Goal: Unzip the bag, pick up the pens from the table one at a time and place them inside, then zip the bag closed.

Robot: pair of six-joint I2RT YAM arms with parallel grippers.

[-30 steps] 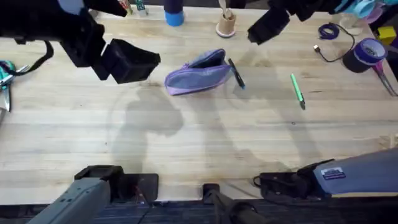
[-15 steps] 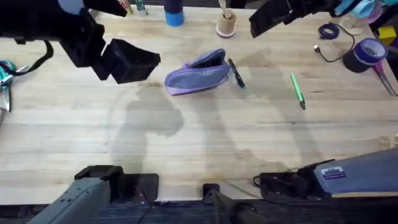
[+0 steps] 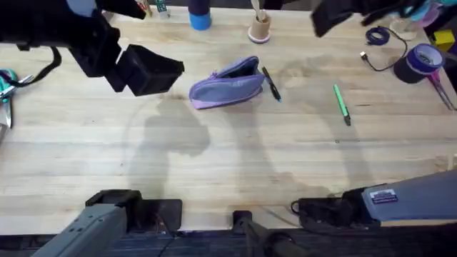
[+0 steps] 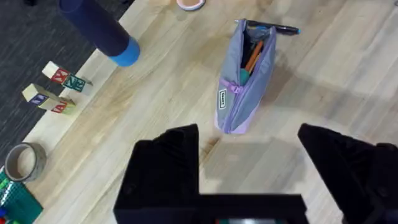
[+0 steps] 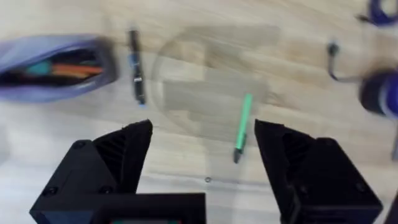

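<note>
The lilac-and-grey bag lies on the table with its zipper open; orange and teal items show inside it. A black pen lies against the bag's right end. The green pen lies alone farther right. My left gripper hovers left of the bag, open and empty, and the left wrist view shows its gripper short of the pouch. My right gripper hangs high over the far edge, open, above both pens; the right wrist view shows the black pen and the green pen.
A blue cylinder and a wooden cup stand behind the bag. A purple tape roll and a cable lie at the far right. Teal-handled scissors sit at the left edge. Toy blocks stand on the table by its far edge.
My right gripper has moved to the right along the far edge, away from the bag. The left arm, the bag and both pens have not moved.
</note>
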